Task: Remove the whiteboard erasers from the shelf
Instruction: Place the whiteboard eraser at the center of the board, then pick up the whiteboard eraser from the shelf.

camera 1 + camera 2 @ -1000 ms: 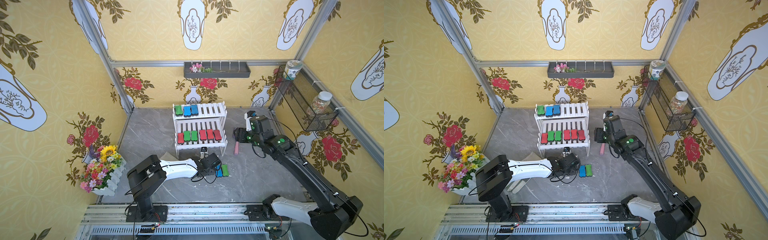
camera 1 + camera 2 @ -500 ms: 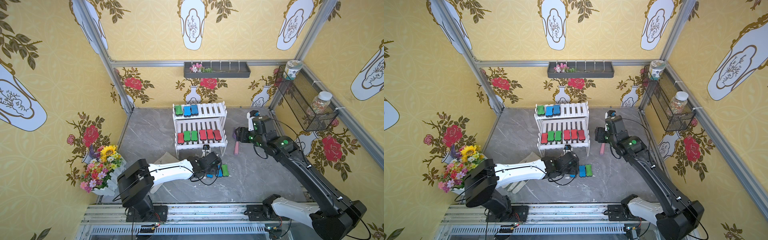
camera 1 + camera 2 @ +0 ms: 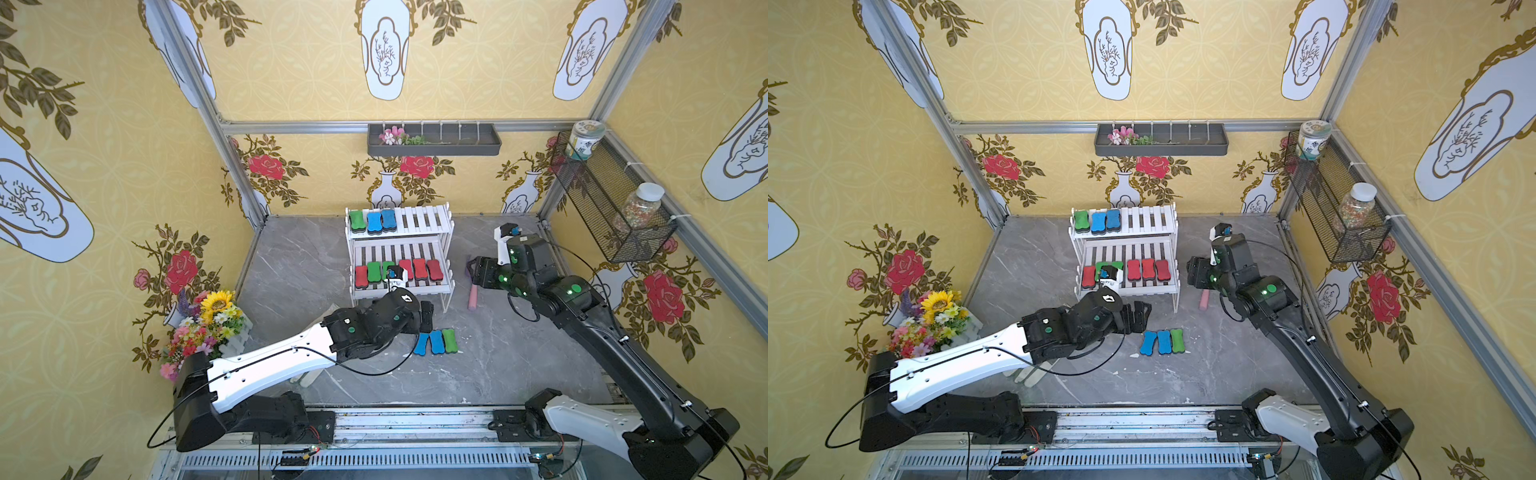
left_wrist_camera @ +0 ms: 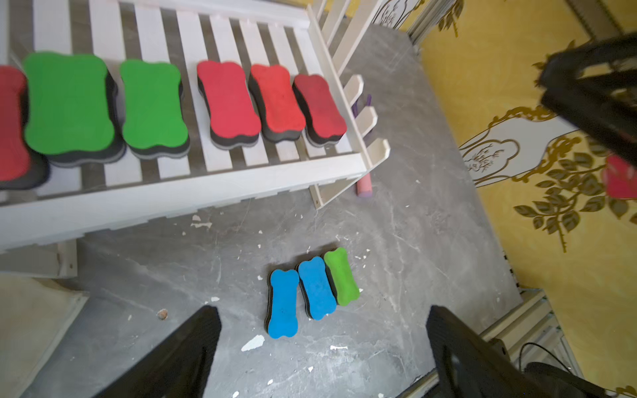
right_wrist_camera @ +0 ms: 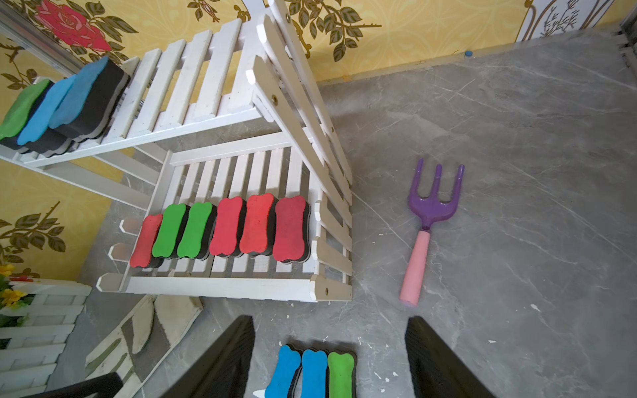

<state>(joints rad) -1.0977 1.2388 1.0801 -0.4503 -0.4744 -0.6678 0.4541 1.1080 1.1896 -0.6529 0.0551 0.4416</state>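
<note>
On the grey floor (image 3: 519, 365), in front of the white shelf (image 3: 419, 222), three loose erasers (image 3: 436, 341) lay side by side. The left claw (image 3: 424, 315) hung beside them, spread wide and empty, so I guessed it was between picks. The right claw (image 3: 477, 272) was spread and empty too, by the shelf's end. Six erasers (image 5: 224, 231) sat on the low step and three top erasers (image 3: 374, 221) up high. Next, a claw would need to drop over one and pinch its sides. White crumbs (image 4: 253, 343) dotted the floor. The walls (image 3: 291, 83) were yellow with roses (image 3: 266, 166).
</note>
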